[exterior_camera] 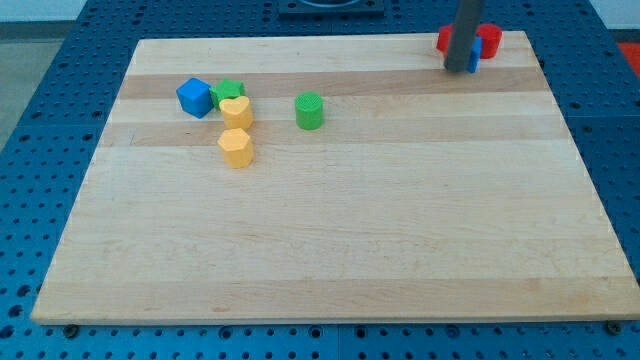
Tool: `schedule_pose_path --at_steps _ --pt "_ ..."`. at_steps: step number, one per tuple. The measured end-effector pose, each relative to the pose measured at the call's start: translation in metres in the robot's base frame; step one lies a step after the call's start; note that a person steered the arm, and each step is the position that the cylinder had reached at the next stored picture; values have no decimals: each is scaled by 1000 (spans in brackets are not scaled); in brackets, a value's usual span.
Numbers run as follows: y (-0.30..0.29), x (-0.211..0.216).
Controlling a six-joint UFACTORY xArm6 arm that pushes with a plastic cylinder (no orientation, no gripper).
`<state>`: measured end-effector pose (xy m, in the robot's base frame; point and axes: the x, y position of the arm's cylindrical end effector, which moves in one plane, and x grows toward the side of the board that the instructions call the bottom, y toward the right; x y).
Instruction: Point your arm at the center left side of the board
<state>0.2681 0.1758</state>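
My tip is at the board's top right corner, the dark rod standing in front of a red block and a blue block that it partly hides. A second red piece shows just right of the rod. Far to the left lies a cluster: a blue cube, a green block touching it, a yellow heart-shaped block below the green one, and a yellow hexagonal block lower still. A green cylinder stands alone to the cluster's right.
The wooden board lies on a blue perforated table. A dark fixture sits beyond the board's top edge.
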Motion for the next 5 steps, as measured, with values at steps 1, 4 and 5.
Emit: schedule_pose_path --at_steps 1,4,5 --pt "0 40" --pt "-122 316" --pt "-243 314"
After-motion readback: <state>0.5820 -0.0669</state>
